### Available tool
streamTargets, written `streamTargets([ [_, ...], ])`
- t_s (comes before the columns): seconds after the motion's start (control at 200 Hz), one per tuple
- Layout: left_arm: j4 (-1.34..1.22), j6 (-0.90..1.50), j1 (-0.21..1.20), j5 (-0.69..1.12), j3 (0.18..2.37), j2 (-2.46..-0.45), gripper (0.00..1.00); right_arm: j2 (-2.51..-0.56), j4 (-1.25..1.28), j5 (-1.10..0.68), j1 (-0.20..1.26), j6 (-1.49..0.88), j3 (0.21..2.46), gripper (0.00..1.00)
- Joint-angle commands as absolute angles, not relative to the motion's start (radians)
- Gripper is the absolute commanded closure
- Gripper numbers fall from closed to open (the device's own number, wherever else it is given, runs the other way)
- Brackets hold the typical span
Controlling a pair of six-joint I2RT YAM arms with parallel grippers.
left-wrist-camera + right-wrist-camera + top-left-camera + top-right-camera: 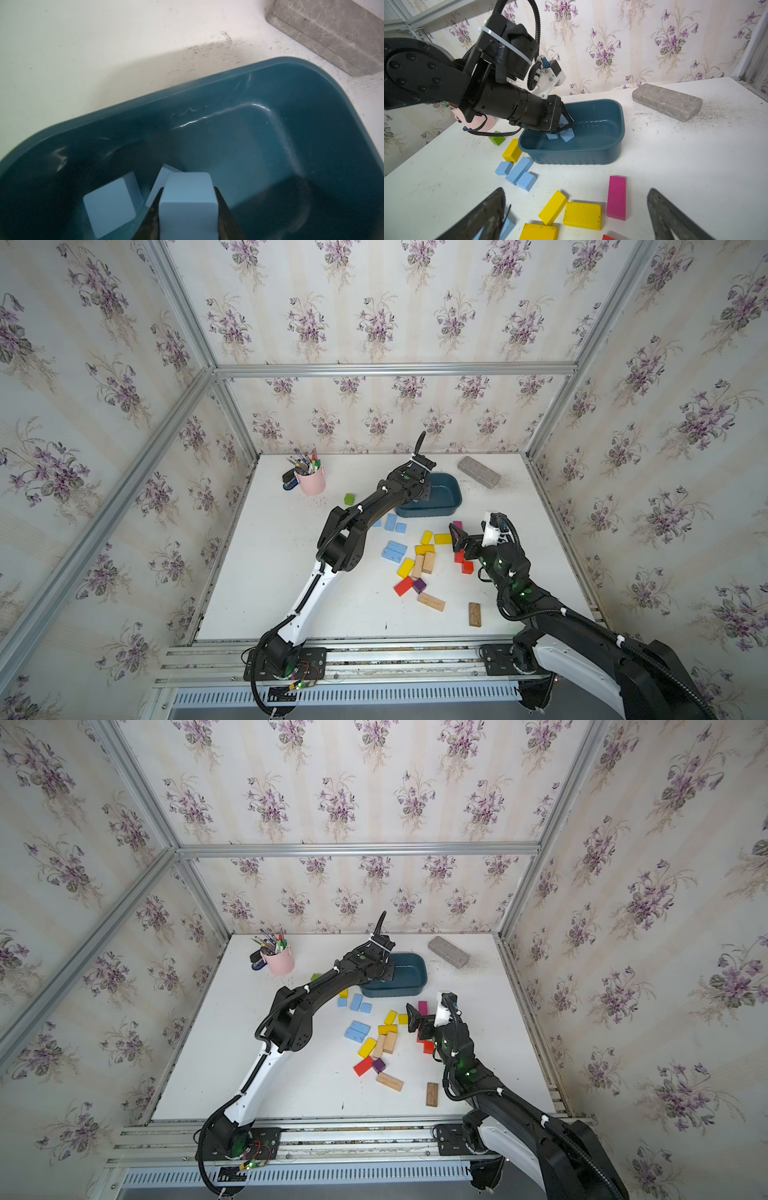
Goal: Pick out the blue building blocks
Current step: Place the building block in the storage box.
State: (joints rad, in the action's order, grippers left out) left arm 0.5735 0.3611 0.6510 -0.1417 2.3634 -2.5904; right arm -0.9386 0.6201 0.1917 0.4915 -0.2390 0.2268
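White table (291, 572): left end effector (566, 124) angled into teal tub (270, 83), pinching blue block (188, 203); right end effector (576, 190) spread.

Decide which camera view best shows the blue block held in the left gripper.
The left wrist view: the blue block fills the foreground, clamped in the left gripper over the teal tub. The right wrist view shows only a sliver of it; in both top views the left arm hides it.

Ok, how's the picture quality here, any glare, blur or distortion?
Left wrist view: white glare streaks on the wall of the glossy dark teal plastic tub; the nearest matte light blue cube looks soft. Right wrist view: the right end effector has dark, blurred fingers. Both top views: even light, wide-angle stretching toward the corners.
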Motion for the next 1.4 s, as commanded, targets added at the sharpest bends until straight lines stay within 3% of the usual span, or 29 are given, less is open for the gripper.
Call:
streamTargets([
  [0.0,0.581,0.357,0.645,-0.155,2.382,-2.595,0.75,-0.949,0.635,0.184,0.492,-0.25,0.238,0.0],
  [0.515,0.577,0.388,0.665,-0.043,2.469,-2.595,0.74,-0.959,0.63,0.183,0.489,-0.249,0.244,0.0],
  [1.399,0.571,0.362,0.654,-0.176,2.468,-2.676,0.66,-0.965,0.628,0.167,0.49,-0.249,0.252,0.0],
])
